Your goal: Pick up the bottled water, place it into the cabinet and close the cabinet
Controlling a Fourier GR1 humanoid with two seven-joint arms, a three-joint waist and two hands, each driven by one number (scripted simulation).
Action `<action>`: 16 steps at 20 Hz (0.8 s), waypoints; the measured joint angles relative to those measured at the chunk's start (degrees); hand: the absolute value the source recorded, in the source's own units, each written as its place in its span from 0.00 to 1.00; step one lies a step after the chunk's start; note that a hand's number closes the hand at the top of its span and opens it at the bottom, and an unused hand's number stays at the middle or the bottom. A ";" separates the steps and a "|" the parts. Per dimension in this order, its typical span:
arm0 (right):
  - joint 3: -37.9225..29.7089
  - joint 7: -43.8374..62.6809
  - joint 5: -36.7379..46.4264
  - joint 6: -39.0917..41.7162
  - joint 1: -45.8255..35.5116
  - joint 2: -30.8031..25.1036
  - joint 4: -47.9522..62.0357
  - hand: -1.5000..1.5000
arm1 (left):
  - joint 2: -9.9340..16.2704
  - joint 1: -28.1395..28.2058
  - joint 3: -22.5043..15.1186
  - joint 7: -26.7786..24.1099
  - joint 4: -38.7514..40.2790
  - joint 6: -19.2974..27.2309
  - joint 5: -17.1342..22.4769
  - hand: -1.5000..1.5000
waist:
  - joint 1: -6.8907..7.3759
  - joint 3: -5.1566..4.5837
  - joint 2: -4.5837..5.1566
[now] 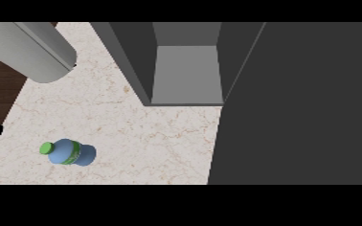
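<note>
No hand shows, so I cannot tell if either is open or closed. The bottled water (69, 152) stands on the bench (141, 139) at the lower left. It looks small, smooth, maybe slippery. Hold its blue middle, under the green cap. The cabinet (185, 72) is open.

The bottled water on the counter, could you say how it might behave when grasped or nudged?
The bottled water looks round-bodied, so it may roll if knocked over. Its smooth blue sides could slip. Seen from above, it appears to stand on the counter, so a push might tip it.
</note>
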 measured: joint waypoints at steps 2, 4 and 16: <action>-0.47 -0.37 -0.01 0.19 -0.24 -0.36 -0.01 0.00 | -0.09 -0.79 0.11 -2.56 4.09 -1.02 -1.31 0.00 | -0.10 -0.01 0.02; 1.24 0.12 0.15 -0.73 -0.31 0.01 -0.13 0.00 | -0.48 -1.07 -0.18 -4.98 7.49 -1.94 -2.70 0.00 | -0.19 -0.02 -0.02; 4.42 1.93 0.91 -3.25 -2.17 -0.89 -0.22 0.00 | 0.11 -5.74 1.46 -19.88 29.57 -6.26 -7.64 0.00 | -0.30 -0.03 -0.03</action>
